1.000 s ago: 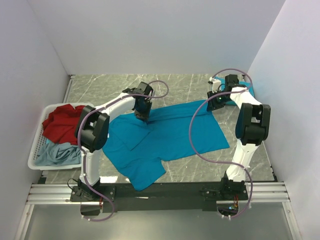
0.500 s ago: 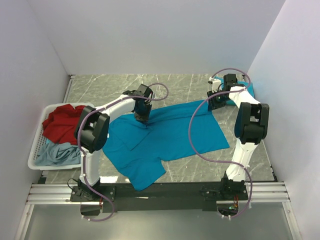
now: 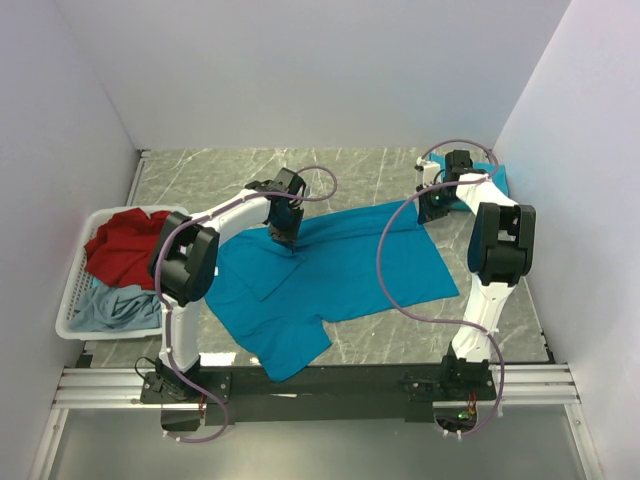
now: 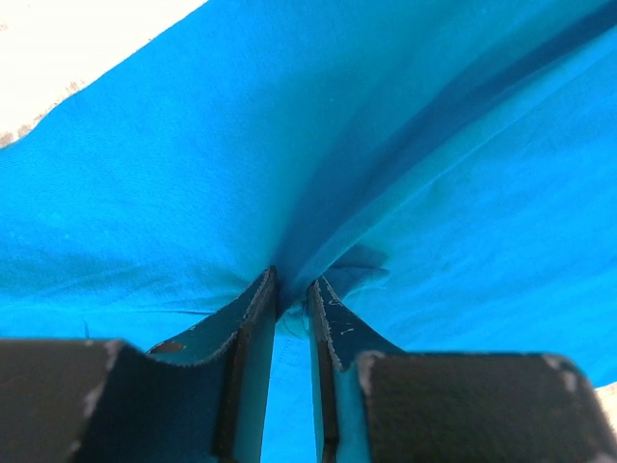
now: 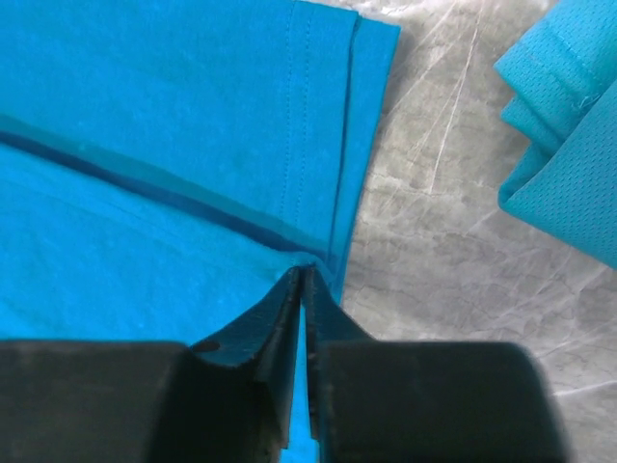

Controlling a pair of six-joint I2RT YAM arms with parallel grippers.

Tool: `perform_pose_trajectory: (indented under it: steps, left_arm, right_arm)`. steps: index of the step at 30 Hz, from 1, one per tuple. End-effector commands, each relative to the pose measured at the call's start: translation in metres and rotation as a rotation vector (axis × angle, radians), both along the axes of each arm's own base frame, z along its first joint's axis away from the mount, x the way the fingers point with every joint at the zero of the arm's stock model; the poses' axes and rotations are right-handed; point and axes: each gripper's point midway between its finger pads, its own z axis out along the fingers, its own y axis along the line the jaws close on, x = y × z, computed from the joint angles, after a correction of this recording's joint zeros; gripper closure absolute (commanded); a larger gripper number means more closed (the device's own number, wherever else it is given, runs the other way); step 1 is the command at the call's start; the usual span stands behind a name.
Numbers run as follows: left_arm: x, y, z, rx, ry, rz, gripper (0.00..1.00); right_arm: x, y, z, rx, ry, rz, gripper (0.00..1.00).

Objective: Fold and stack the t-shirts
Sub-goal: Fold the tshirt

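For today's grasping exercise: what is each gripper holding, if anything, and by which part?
Both hold the spread teal t-shirt. The left gripper pinches a fold near its far edge; the right gripper pinches a fold at its stitched hem.

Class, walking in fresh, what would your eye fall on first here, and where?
A teal-blue cloth t-shirt lies spread across the middle of the grey marbled table, with the left end effector and right end effector each pinching its far side. At the left edge, a white slatted plastic basket holds a crumpled red shirt and a pale grey-blue shirt.
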Motion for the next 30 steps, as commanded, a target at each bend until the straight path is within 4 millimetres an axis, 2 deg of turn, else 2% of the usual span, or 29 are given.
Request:
perform_pose_trajectory:
  steps: [1, 3, 4, 7, 12, 21, 25, 27, 30]
  left_arm:
    - [0.002, -0.003, 0.028, -0.028, -0.062, -0.014, 0.74]
    - [0.002, -0.002, 0.03, -0.027, -0.068, -0.012, 0.73]
    - [0.001, -0.002, 0.032, -0.029, -0.071, -0.014, 0.73]
    - [-0.002, -0.001, 0.032, -0.03, -0.069, -0.018, 0.73]
    - [-0.006, 0.001, 0.031, -0.031, -0.065, -0.023, 0.72]
    - [-0.014, 0.002, 0.018, -0.031, -0.034, -0.037, 0.73]
    - [-0.017, 0.001, 0.013, -0.036, -0.018, -0.049, 0.73]
    - [-0.018, -0.001, 0.012, -0.043, -0.01, -0.053, 0.73]
    - [-0.021, -0.002, 0.008, -0.049, 0.009, -0.062, 0.73]
  right_arm:
    - [0.011, 0.004, 0.025, 0.004, -0.079, 0.02, 0.94]
    - [0.013, 0.004, 0.031, 0.0, -0.11, 0.023, 0.98]
    - [0.014, 0.003, 0.041, -0.003, -0.138, 0.021, 1.0]
    - [0.014, 0.002, 0.054, -0.004, -0.18, 0.022, 1.0]
    - [0.004, 0.004, 0.059, 0.003, -0.185, 0.036, 1.0]
    - [-0.012, -0.005, 0.044, -0.035, -0.164, 0.04, 1.0]
    - [-0.018, -0.008, 0.032, -0.048, -0.134, 0.047, 1.0]
    - [-0.021, -0.009, 0.025, -0.056, -0.115, 0.052, 0.97]
    - [-0.024, -0.014, 0.016, -0.081, -0.094, 0.052, 0.88]
